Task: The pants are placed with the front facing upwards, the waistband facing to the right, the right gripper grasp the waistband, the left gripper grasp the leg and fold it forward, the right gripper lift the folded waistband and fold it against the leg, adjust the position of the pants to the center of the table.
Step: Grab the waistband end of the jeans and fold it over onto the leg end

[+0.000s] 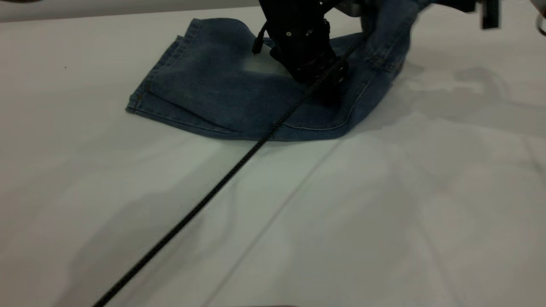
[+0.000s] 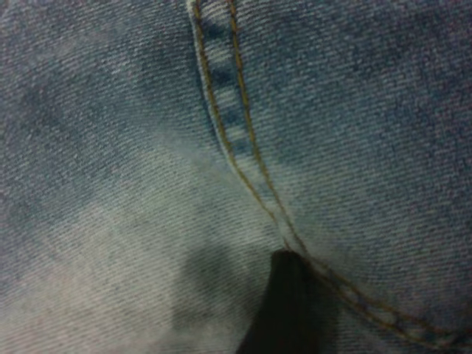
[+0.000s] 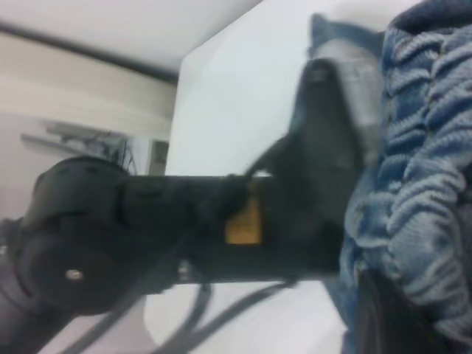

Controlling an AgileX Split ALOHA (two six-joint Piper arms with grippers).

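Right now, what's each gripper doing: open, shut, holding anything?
Left gripper: pressed down on the pants; its state cannot be told.
Right gripper: shut on the waistband, lifting it off the table.

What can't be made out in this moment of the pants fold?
- Exterior view: the right pincer is cut off by the top edge; only raised denim of the pants shows there.
- Exterior view: the left pincer and its arm hide the cloth beneath.
- Left wrist view: too close, so no table or pants outline.
- Right wrist view: the blurred waistband and a black arm hide the rest of the pants.
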